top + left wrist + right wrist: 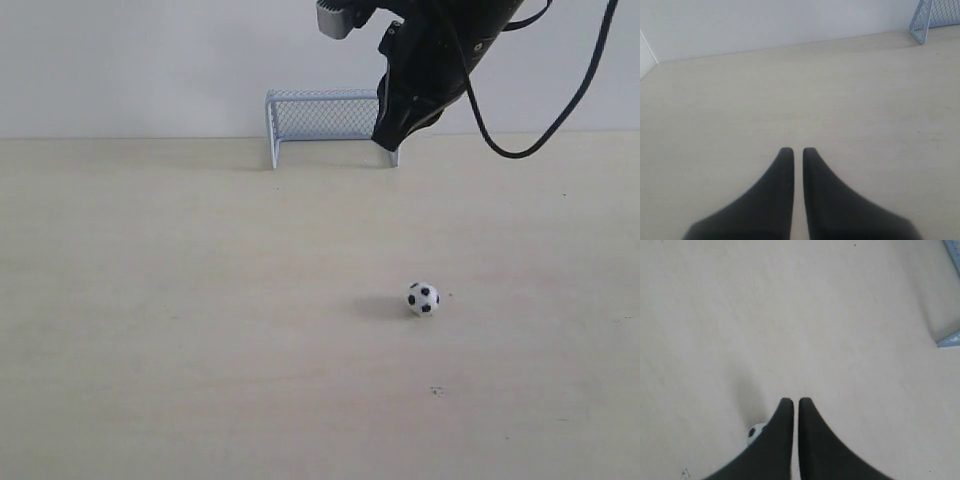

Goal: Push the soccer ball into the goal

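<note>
Soccer ball (423,298) sits alone on the table (150,350), well out in front of the goal (330,118), toward its right post. The right end effector (795,401) hangs raised, clenched and empty. It's the nearer one, with the ball peeking out beside one finger, so I reckon it must drop behind the ball, away from the goal. The left end effector (796,150), clenched too, sees only the goal. No writing readable.

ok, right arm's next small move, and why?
Probably draw the right gripper back and lower it behind the ball, on the side away from the goal. It hangs above the table, apart from the ball, tips seemingly past it on the goal's side.
</note>
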`<control>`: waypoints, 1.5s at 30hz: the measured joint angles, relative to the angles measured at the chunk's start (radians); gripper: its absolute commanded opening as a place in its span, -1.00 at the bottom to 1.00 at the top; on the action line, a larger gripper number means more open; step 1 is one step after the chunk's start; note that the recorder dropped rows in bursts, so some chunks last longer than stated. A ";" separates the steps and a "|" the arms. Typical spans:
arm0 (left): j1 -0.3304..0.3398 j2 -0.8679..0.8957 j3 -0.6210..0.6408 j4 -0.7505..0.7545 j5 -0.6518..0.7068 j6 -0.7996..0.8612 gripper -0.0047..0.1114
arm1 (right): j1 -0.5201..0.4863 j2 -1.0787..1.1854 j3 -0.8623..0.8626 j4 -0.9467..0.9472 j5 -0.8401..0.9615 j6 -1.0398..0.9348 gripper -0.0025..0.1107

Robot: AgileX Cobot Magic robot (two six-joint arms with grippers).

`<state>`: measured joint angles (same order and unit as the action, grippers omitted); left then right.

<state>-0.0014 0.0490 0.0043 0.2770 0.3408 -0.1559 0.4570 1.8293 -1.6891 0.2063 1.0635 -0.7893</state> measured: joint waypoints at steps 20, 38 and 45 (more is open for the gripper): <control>0.000 0.000 0.000 0.000 0.000 0.000 -0.81 | 0.000 -0.089 0.000 -0.004 0.012 0.000 -0.96; 0.000 0.000 0.000 0.000 0.000 0.000 -0.81 | -0.092 -0.280 0.218 0.001 -0.122 0.008 -0.96; 0.000 0.000 0.000 0.000 0.000 0.000 -0.81 | -0.094 -0.322 0.227 -0.009 -0.128 0.020 -0.96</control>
<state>-0.0014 0.0490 0.0043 0.2770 0.3408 -0.1559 0.3626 1.5069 -1.4624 0.1968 0.9352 -0.7689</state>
